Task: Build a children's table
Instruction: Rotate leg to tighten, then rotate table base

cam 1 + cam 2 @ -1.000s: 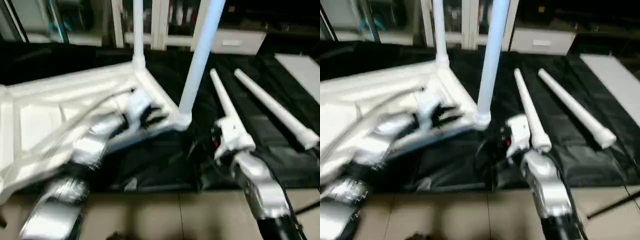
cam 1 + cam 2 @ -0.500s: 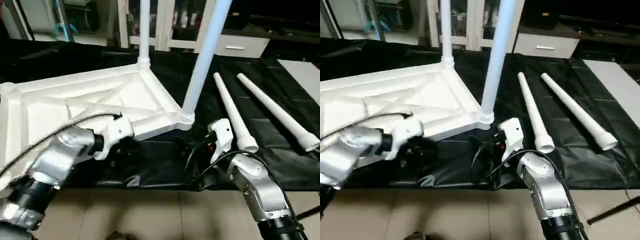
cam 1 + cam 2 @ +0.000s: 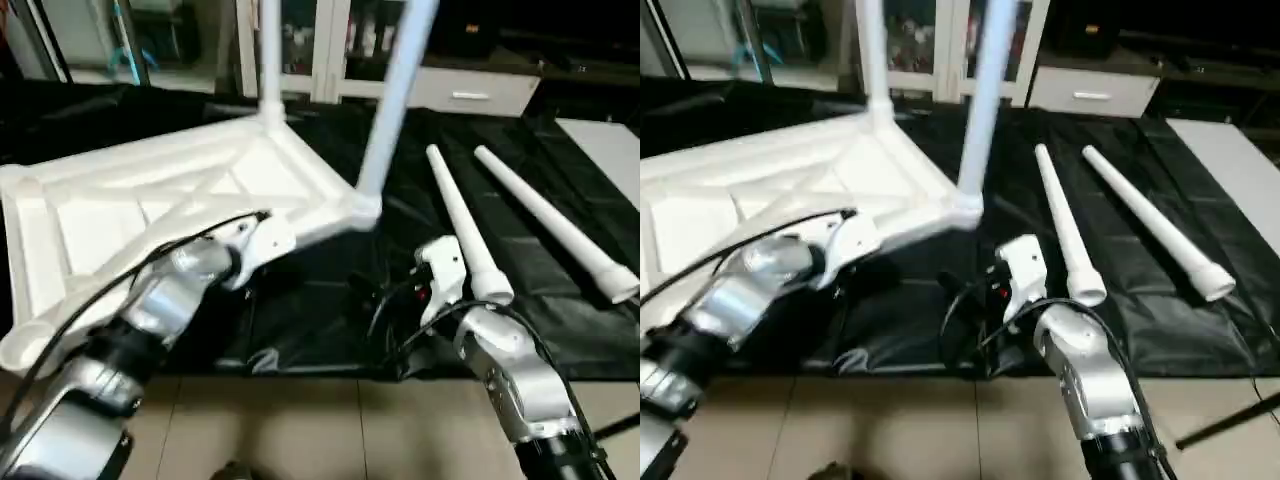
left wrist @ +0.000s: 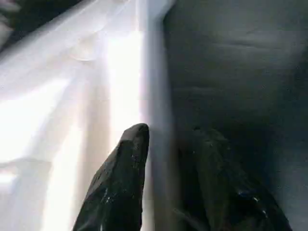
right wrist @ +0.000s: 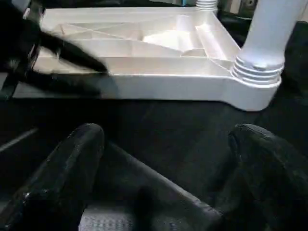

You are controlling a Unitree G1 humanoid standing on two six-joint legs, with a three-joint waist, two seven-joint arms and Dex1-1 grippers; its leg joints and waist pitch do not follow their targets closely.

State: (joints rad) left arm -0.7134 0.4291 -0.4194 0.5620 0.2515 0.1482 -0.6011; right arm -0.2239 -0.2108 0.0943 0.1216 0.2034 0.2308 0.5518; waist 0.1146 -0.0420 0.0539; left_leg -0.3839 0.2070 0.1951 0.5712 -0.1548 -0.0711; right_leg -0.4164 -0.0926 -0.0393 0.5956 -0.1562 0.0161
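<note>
Straddling the near rim of the white plastic rectangular tabletop (image 3: pixel 150 200), my left end effector (image 4: pixel 166 144) clamps it ribbed-side up on the black mat (image 3: pixel 330 310), steadying the two fitted white tube legs (image 3: pixel 395 100). My right end effector (image 5: pixel 168 144) hangs released near the corner socket (image 5: pixel 255 84), beside two loose white tube legs (image 3: pixel 545 225).

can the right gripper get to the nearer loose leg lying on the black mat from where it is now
Probably yes. The right gripper is open and holds nothing, hovering over the black mat, and the nearer loose leg lies just beside that forearm with nothing on or across it. The tabletop sits off to the other side.
</note>
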